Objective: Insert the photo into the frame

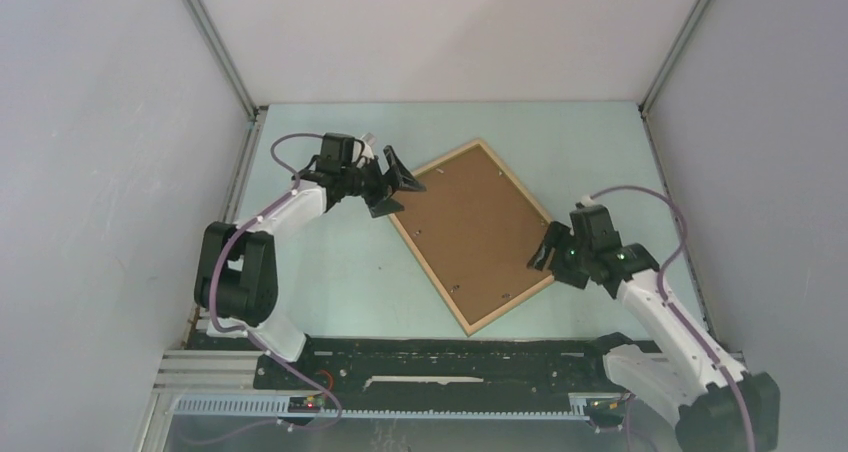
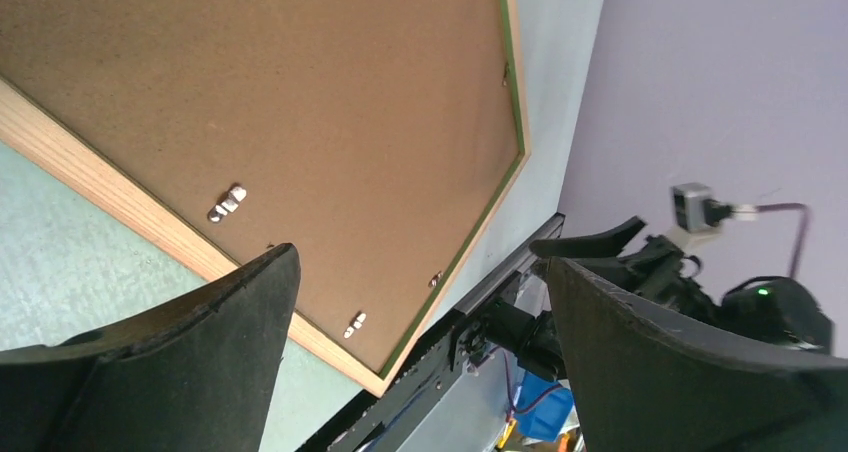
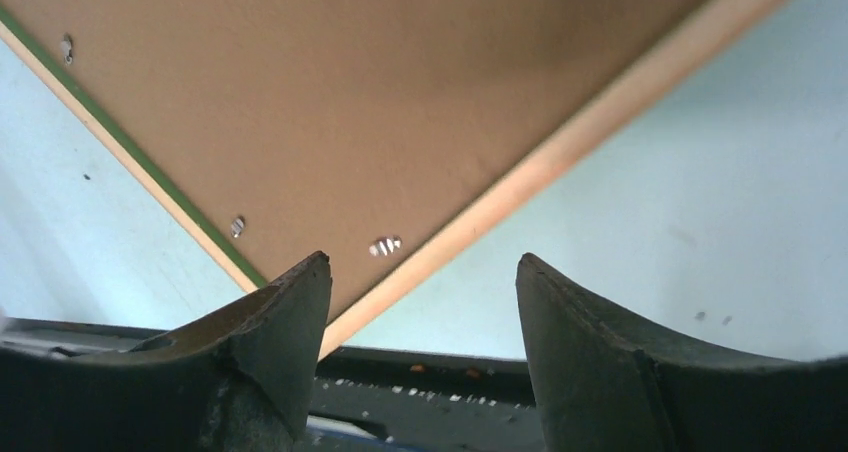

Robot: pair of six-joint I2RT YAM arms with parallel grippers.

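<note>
- The frame is lying flat on the table, mid-table, turned diagonally: one corner is pointing towards the near edge, the opposite one towards the far edge.
- The backing board is lying inside the frame, back upward, the border running round all four sides.
- Small tabs are sitting on the backing board, just inside the border.
- The left gripper is hanging at the frame's left corner; contact cannot be told.
- The right gripper is hanging at the frame's right side, near its right corner.
- The base rail is running along the table's near edge, before the frame and apart from it.
</note>
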